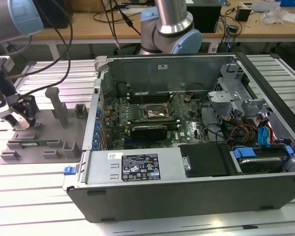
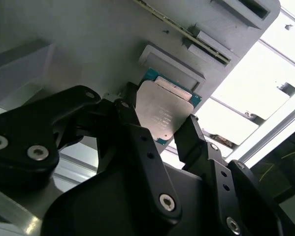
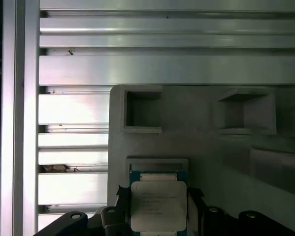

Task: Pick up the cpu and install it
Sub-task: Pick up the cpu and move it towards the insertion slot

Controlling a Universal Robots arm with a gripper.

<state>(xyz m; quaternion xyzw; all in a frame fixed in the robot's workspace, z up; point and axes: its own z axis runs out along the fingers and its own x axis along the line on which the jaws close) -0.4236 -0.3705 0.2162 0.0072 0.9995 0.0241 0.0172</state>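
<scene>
Cpu (image 3: 158,206): small flat square chip with a matte silvery-grey metal lid, clipped at the corners, sitting on a green substrate that is showing as a thin rim. It is sitting between the two black fingers (image 2: 137,137) of the pincer (image 2: 159,119), at the shallow square seat (image 3: 158,163) of a grey fixture tray (image 3: 201,137). Whether it is resting in that seat or riding just clear of it cannot be told. Pincer: narrowed to the chip's width, its pads pressing on two opposite edges, as judged from both wrist views. Gripping by the edges is leaving the lid and the underside untouched, which is likely the reason for this hold. Fingers: black, hard, jointed links with recessed screws. Fixture tray: matte grey and moulded-looking, carrying square pockets (image 3: 142,110) and upright posts (image 1: 53,101), each apparently shaped for keeping one part in a known place for the arm. In the exterior view the pincer (image 1: 20,114) is hanging over this tray at the exterior view's left, well apart from the open computer case (image 1: 186,196). Case: grey sheet metal, lying on its side with the panel off, so that the green motherboard (image 1: 186,130) and its black-framed socket (image 1: 154,112) are facing up. Worktop (image 1: 39,196): ribbed aluminium slats, bright and reflective, bearing tray and case side by side.
</scene>
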